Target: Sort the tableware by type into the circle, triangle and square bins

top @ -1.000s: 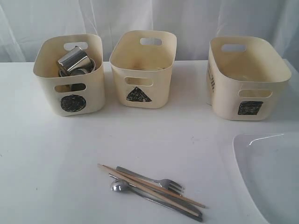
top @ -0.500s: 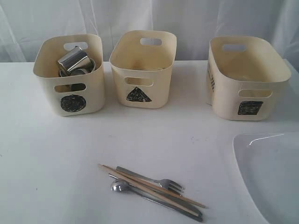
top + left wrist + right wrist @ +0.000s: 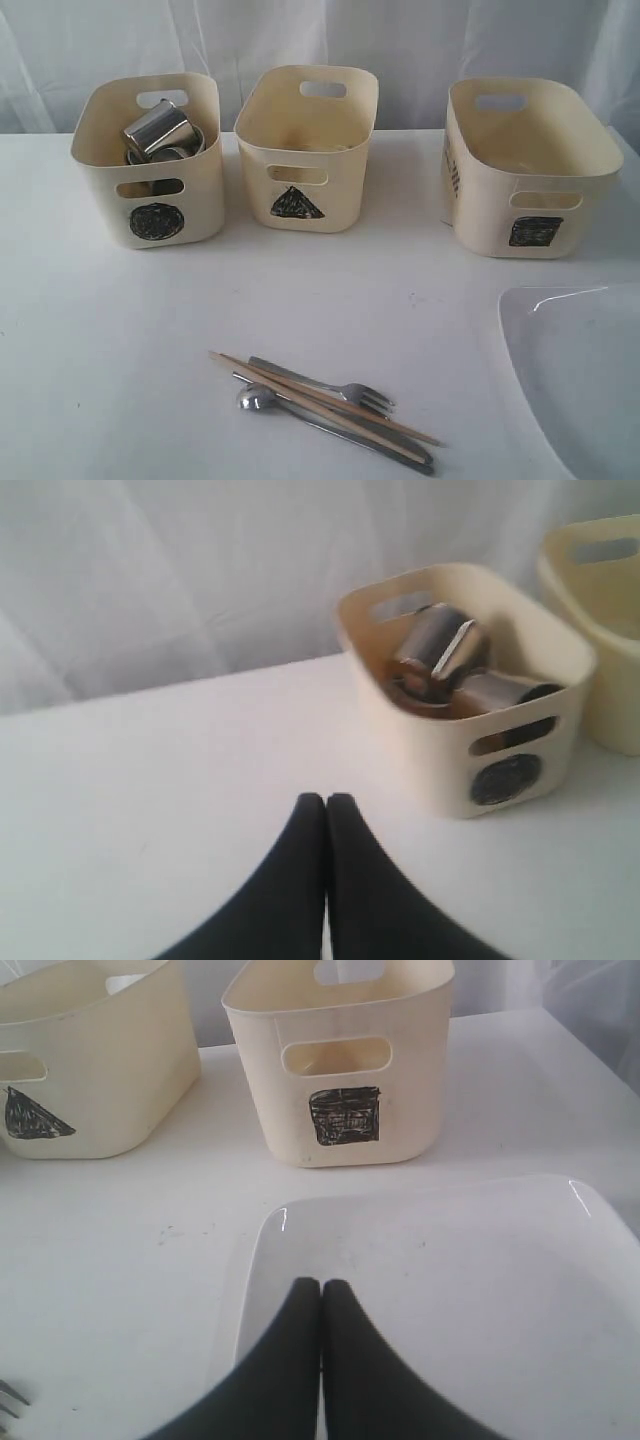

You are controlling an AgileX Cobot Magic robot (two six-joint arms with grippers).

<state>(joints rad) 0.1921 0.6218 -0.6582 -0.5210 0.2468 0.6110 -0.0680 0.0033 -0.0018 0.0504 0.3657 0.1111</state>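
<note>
Three cream tubs sit in a row along the back of the white table (image 3: 100,350): the circle bin (image 3: 200,190) on the left, the triangle bin (image 3: 345,190) in the middle, and the square bin (image 3: 480,205) further off to the right.

The steel mugs (image 3: 158,130) are piled in the circle bin, tipped on their sides against each other. Looks like two or three, but they overlap too much to count properly.

The cutlery lies in a loose bundle on the table near the front edge, well clear of the bins. The chopsticks (image 3: 325,398) run diagonally across the top, the fork (image 3: 345,388) is just behind them with its tines to the right, the spoon (image 3: 258,400) has its bowl at the left end, and the knife (image 3: 395,452) pokes out at the lower right. They're all touching or crossing.

The big white plate (image 3: 580,380) is flat on the table at the front right, partly cut off by the frame.

The left gripper (image 3: 326,798) has its jaws pressed tight together with nothing between them, over bare table near the circle bin. The right gripper (image 3: 321,1283) is clenched the same way, empty, above the near edge of the plate and facing the square bin.
</note>
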